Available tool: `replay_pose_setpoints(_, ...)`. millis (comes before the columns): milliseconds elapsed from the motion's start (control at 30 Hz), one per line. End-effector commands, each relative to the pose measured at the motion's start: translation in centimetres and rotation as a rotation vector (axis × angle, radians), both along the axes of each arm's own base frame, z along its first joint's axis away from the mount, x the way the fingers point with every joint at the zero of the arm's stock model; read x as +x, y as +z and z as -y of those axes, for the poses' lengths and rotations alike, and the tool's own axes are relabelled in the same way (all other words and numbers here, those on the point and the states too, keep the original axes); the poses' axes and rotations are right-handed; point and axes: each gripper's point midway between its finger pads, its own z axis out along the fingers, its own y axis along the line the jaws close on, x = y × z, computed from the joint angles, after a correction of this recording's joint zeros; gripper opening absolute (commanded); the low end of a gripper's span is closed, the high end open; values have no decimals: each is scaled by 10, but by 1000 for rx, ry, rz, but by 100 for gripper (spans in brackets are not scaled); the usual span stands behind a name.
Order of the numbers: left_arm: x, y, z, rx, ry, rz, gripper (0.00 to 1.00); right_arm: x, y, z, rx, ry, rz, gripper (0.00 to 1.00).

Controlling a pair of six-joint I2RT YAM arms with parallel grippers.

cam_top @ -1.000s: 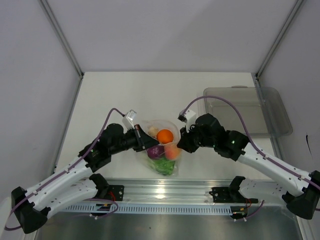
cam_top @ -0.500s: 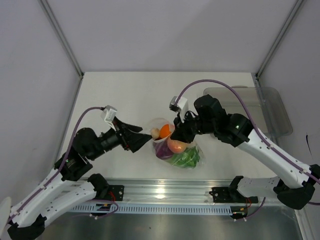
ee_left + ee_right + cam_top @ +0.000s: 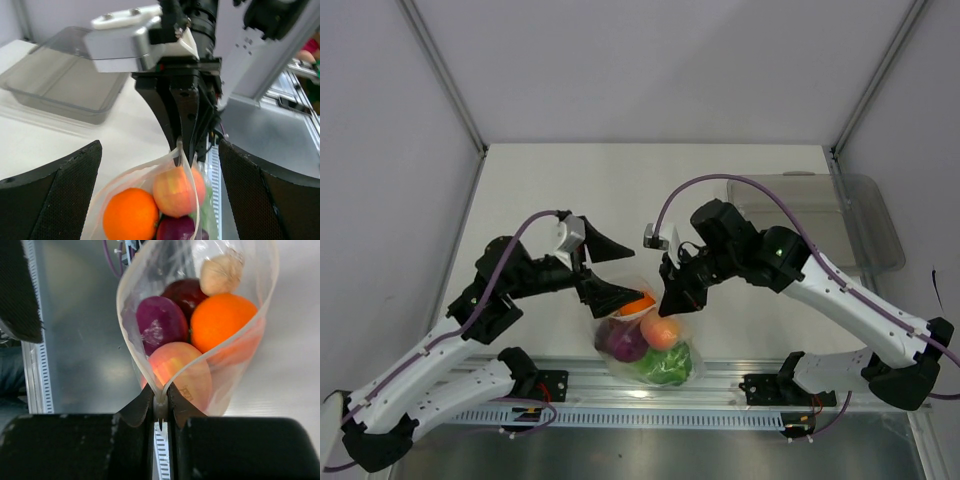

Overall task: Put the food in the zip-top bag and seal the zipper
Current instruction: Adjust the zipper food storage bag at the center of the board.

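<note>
The zip-top bag (image 3: 620,322) hangs over the table's near edge from my right gripper (image 3: 670,300), which is shut on one end of its zipper (image 3: 131,342). The mouth gapes open. Inside are the food pieces: an orange (image 3: 222,320), a peach-coloured fruit (image 3: 180,372), a dark purple fruit (image 3: 160,322), a beige piece (image 3: 220,272) and green cabbage (image 3: 665,368). My left gripper (image 3: 632,275) is open, its fingers (image 3: 50,200) standing wide on either side of the bag's free end without touching it. The radish does not show.
A rigid clear tray (image 3: 865,225) sits at the table's back right and shows in the left wrist view as the tray (image 3: 65,75). A metal rail (image 3: 740,372) runs along the near edge under the hanging bag. Walls close in left and right.
My left gripper let go of the bag, opened wide and drew back a little. My right gripper lifted the bag and carried it left and nearer, so it now hangs over the rail.
</note>
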Motion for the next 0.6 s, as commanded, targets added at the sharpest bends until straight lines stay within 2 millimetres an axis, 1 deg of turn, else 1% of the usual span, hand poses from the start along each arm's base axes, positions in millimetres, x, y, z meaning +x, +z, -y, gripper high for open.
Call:
replay_pose_setpoints(0, -23, 4, 10, 5, -185, 121, 99, -18, 31, 2, 95, 75, 6, 0)
replay_pose_setpoints(33, -22, -5, 14, 21, -203, 105, 99, -22, 31, 3, 101, 87, -4, 0)
replay_pose_setpoints(67, -23, -2, 17, 2, -220, 124, 99, -23, 33, 3, 109, 94, -6, 0)
replay_pose_setpoints(100, -28, -3, 18, -3, -255, 127, 99, -25, 34, 2, 118, 102, -7, 0)
replay_pose_setpoints(133, -28, -13, 21, 6, -278, 111, 100, -26, 36, 3, 123, 105, -11, 0)
replay_pose_setpoints(200, -37, -13, 25, -7, -353, 116, 100, -29, 37, 3, 130, 116, -15, 0)
replay_pose_setpoints(300, -46, -14, 29, -16, -437, 111, 100, -30, 34, 4, 114, 116, -18, 0)
replay_pose_setpoints(400, -46, -15, 34, -9, -456, 101, 100, -31, 33, 5, 112, 117, -18, 0)
replay_pose_setpoints(533, -44, -21, 43, 6, -456, 98, 99, -32, 33, 5, 110, 116, -15, 0)
replay_pose_setpoints(567, -47, -24, 46, 14, -471, 90, 99, -31, 34, 5, 111, 116, -12, 0)
